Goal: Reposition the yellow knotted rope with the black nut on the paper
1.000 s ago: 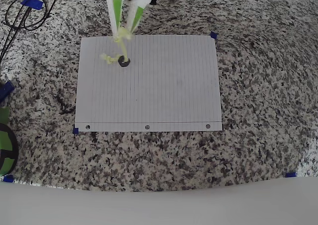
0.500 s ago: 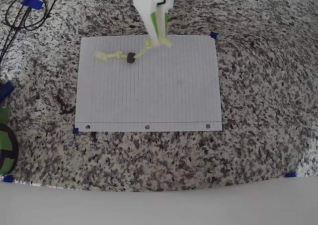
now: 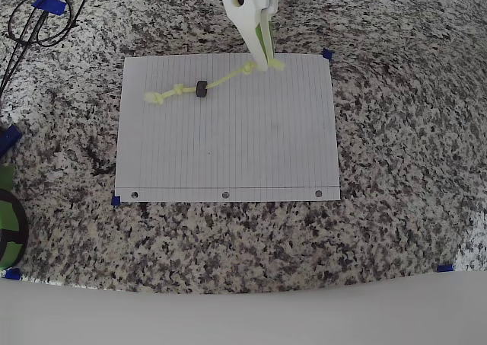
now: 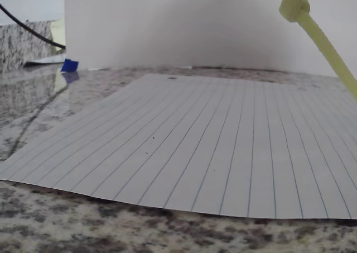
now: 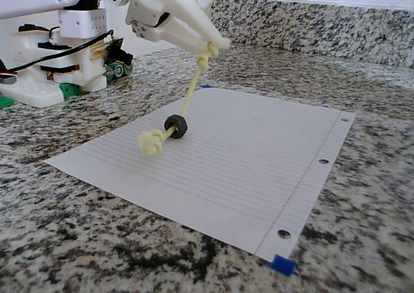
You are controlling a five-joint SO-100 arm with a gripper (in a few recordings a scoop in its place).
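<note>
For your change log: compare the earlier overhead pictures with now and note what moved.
The gripper, shut on the rope, swung right along the paper's top edge, pulling the rope straighter. The nut shifted slightly right. The paper stayed put.

surface: speckled granite counter | rear: matching granite backsplash | wall: white | light: even

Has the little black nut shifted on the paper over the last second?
Yes. In the overhead view, the black nut sits slightly farther right along the paper than before, toward its taped top-right corner.
</note>
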